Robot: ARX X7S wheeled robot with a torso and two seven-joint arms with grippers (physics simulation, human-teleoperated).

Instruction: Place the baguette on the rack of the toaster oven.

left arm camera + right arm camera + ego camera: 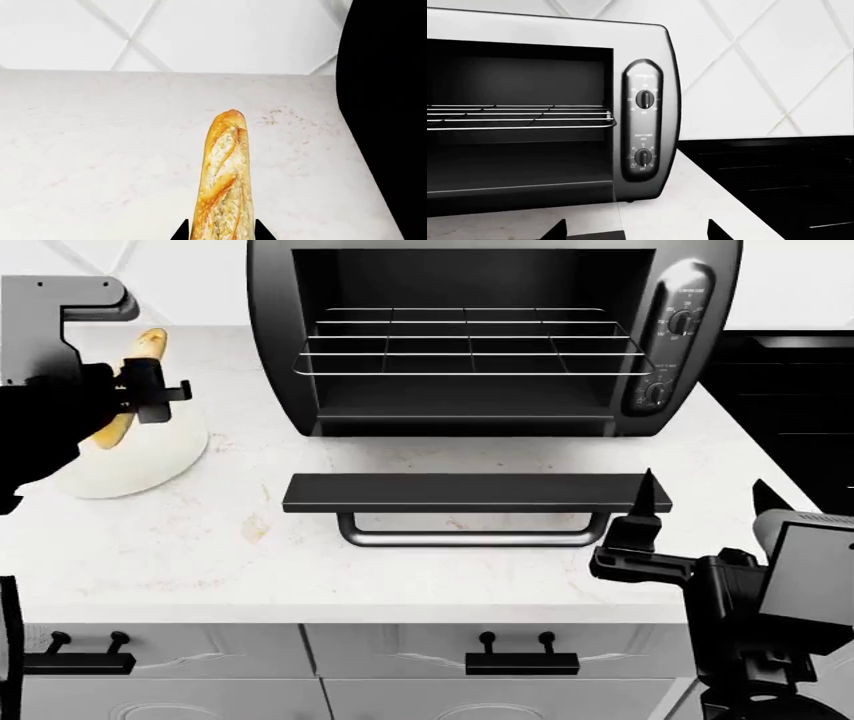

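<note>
left jaws were shut on the baguette [134,380], lifted above the plate [160,465] at 9 o'clock from the toaster oven [494,330]. right jaws were open. door down, rack [467,345] bare: carrying and placing remained.

Both arms are matte black and blocky. The left arm [54,420] is black near its wrist, and the right arm [747,610] has a black panel. Each gripper ends in thin, pointed black fingers [643,502].
</note>
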